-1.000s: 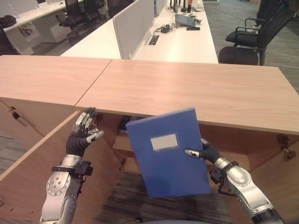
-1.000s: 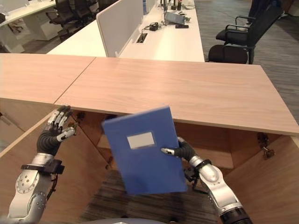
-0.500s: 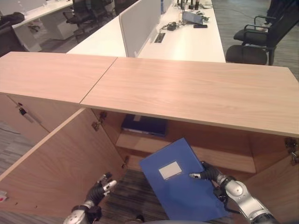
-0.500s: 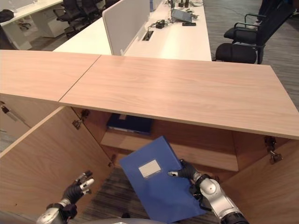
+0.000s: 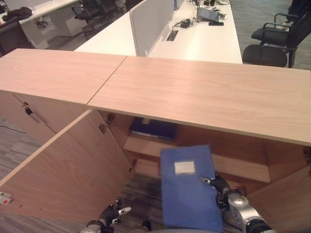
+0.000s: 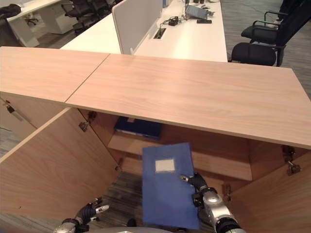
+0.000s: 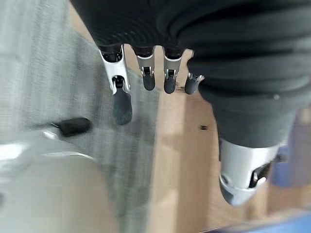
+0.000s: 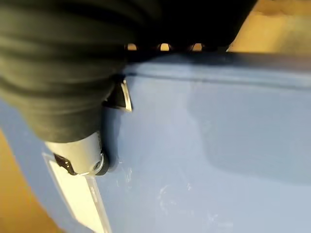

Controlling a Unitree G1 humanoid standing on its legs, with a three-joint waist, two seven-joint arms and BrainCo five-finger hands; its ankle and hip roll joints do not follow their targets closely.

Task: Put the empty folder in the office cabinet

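Observation:
A blue folder (image 5: 187,191) with a white label hangs in front of the open wooden cabinet (image 5: 209,97), its top edge near the lower shelf. My right hand (image 5: 218,187) pinches the folder's right edge, thumb on the front cover (image 8: 194,160). Low at the front left my left hand (image 5: 112,213) hangs with relaxed straight fingers (image 7: 121,104) and holds nothing. A dark blue folder (image 5: 153,128) lies flat on the upper shelf inside.
The cabinet's left door (image 5: 63,165) stands swung out toward me, the right door (image 6: 272,204) is open too. Behind the cabinet are white desks (image 5: 194,39) with a divider and black office chairs (image 5: 274,41).
The folder has turned upright and moved down with my right hand. My left hand has moved down; the camera shifted slightly.

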